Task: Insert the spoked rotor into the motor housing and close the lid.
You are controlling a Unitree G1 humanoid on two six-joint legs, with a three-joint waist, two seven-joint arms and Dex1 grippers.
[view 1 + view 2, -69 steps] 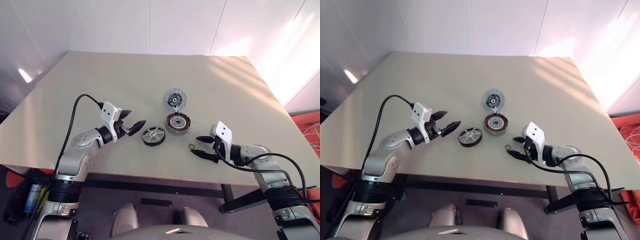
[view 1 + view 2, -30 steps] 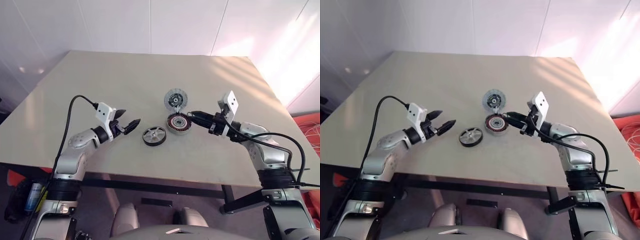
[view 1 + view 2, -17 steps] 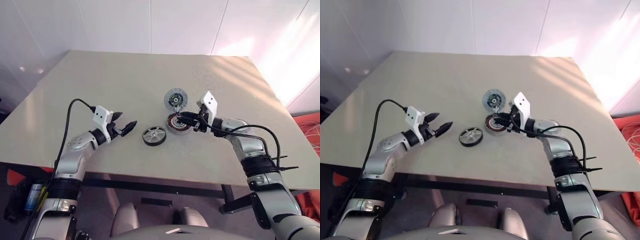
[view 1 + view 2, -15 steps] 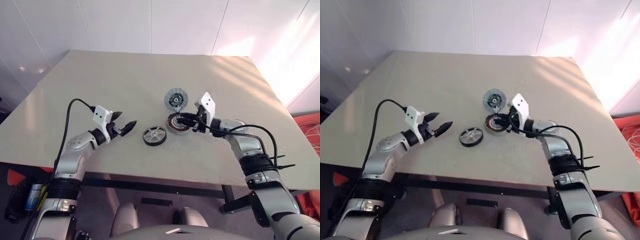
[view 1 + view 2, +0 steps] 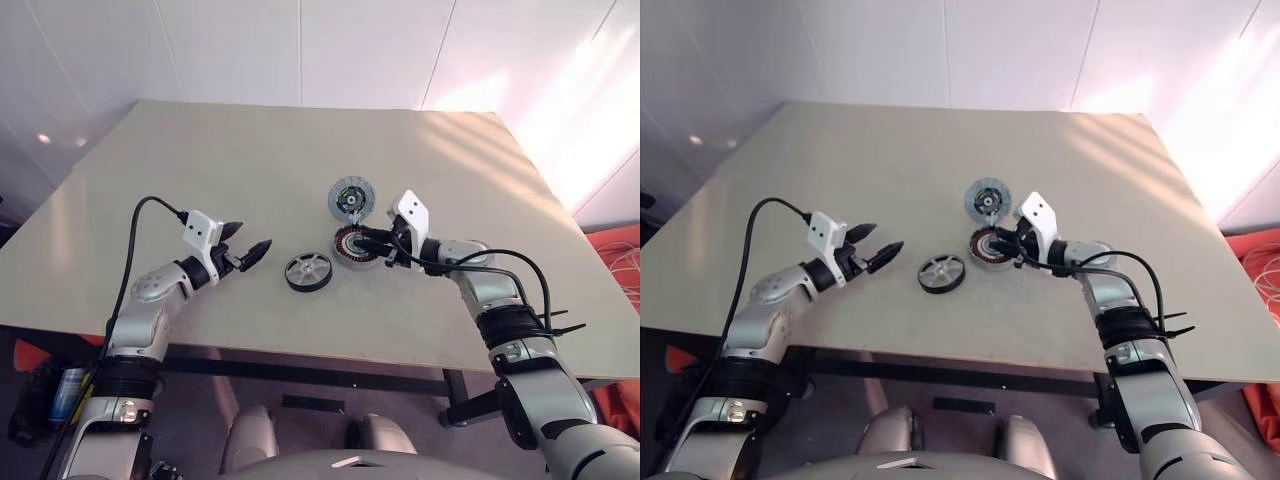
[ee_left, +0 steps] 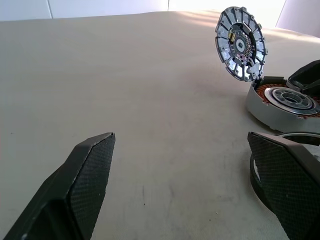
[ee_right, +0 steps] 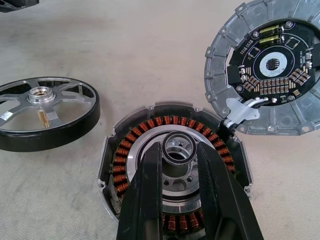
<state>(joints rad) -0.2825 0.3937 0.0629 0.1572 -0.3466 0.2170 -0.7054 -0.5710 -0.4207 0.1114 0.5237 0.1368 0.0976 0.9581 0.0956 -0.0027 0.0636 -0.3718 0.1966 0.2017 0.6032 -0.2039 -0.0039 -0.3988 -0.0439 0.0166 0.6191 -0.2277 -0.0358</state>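
While the spoked rotor point(image 5: 307, 271) is lying flat on the table point(image 5: 200, 170) just left of the motor housing point(image 7: 172, 175), still not inserted, the right gripper point(image 7: 179, 165) is sitting over the housing's centre, its fingers nearly closed on a small metal ring point(image 7: 176, 145) at the hub; whether the ring is seated yet, I can't tell. The lid point(image 7: 272, 65) is standing open, hinged up at the housing's far edge. The left gripper point(image 5: 248, 244) is hovering spread wide and empty, just left of the rotor. Judging by this, we're prepping the housing, rotor step pending. Next move: release the ring squarely, clear the right arm, then grip the rotor by its black rim.
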